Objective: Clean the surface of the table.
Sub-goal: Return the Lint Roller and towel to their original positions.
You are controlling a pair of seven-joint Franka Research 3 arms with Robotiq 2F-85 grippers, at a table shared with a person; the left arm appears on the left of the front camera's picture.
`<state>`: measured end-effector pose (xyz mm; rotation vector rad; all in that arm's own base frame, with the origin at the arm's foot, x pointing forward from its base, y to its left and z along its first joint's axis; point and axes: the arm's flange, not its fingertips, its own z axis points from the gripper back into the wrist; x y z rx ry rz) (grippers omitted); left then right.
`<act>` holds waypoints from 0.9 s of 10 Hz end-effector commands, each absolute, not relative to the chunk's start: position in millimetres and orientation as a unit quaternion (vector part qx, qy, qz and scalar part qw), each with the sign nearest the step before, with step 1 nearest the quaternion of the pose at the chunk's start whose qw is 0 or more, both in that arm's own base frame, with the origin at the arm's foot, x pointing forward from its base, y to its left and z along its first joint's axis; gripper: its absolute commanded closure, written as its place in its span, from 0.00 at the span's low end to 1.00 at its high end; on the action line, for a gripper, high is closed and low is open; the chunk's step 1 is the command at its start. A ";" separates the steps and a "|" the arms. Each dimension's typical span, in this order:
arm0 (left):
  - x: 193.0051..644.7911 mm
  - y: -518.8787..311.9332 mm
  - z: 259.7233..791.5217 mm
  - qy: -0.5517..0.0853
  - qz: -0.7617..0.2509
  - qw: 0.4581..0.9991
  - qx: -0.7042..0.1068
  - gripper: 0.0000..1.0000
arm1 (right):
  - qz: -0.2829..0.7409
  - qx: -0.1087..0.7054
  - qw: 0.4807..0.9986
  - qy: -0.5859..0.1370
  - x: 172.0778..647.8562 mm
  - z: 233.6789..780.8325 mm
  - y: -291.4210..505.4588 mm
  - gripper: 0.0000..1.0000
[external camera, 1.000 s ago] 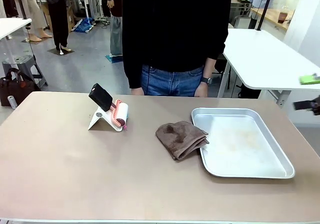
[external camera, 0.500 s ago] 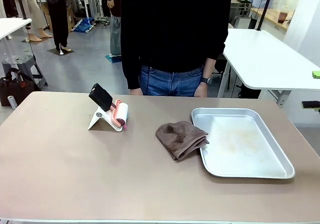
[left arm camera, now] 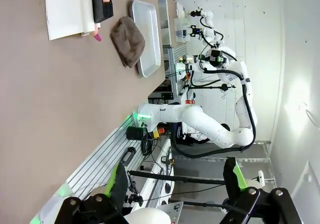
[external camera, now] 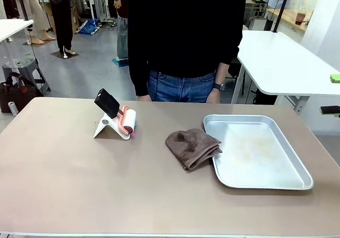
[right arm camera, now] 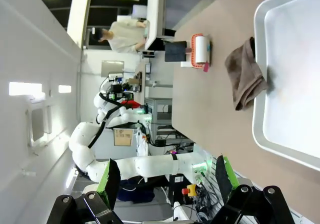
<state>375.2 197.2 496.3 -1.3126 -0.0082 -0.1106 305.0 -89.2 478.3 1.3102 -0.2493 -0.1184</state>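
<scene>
Here table lies beyond left fingers, spread, apart.

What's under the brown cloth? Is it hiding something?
The brown cloth lies folded on the table, its right edge touching the metal tray's rim. Whatever might be beneath it is covered, so I can't tell.

Roller left, cloth mid-table, touching tray at right; person behind.

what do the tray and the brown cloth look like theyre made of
Tray: looks like bare metal, probably steel or aluminium; silver, dull sheen, rolled rim. Brown cloth: soft fabric, maybe microfibre or terry; matte and fuzzy, lying in limp folds.
</scene>
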 end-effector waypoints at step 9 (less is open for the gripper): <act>374.1 196.4 500.4 0.000 -0.046 0.795 -0.605 0.00 | -0.048 0.607 0.785 -0.118 300.3 477.2 -89.2 0.00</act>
